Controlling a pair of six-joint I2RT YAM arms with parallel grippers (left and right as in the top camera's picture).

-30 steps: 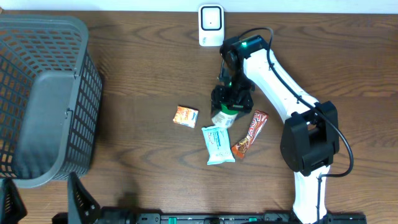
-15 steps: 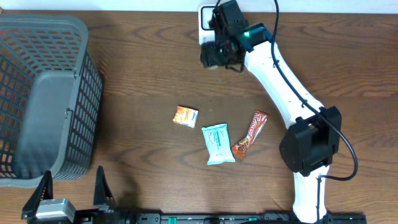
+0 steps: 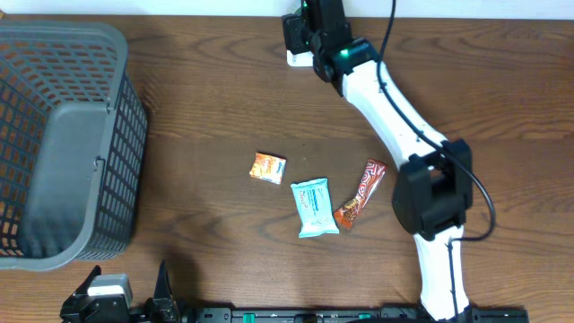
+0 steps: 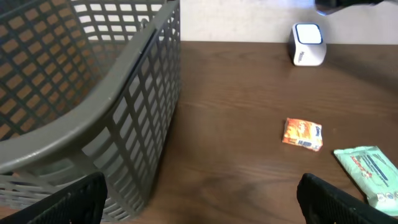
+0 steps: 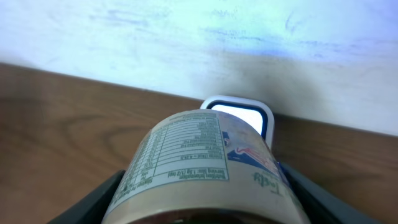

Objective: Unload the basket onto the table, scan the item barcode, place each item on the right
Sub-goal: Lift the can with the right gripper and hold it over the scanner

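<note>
two arms of mine share one dark wooden table (image 3: 206, 108). biggest on it is the grey mesh basket (image 3: 63, 135), filling the far left side; from my left wrist its slatted wall rises close by on the left. next comes my right arm (image 3: 395, 108), white with black joints, reaching from the near edge on the right up to the far edge by the pale wall. my left claw (image 4: 199, 208) hangs high at the near edge on the left, its two dark fingers (image 4: 62, 202) spread wide apart with nothing between them. my right claw (image 3: 309, 31) is at the far edge, clamped on the labelled cup (image 5: 199, 168), which lies on its side between my fingers with its printed nutrition table facing my wrist camera. directly beyond the cup stands the white scanner (image 5: 239, 115), backed against the wall; whether cup and scanner touch i cannot tell. from overhead my claw hides the cup and most of the scanner.

three small packets lie near the middle of the table, well apart from the scanner. the teal packet (image 3: 314, 208) lies flat, with the red bar wrapper (image 3: 361, 193) just beside it on the right, set at a slant. the orange sachet (image 3: 267, 168) lies near the teal packet, up and to the left of it.
</note>
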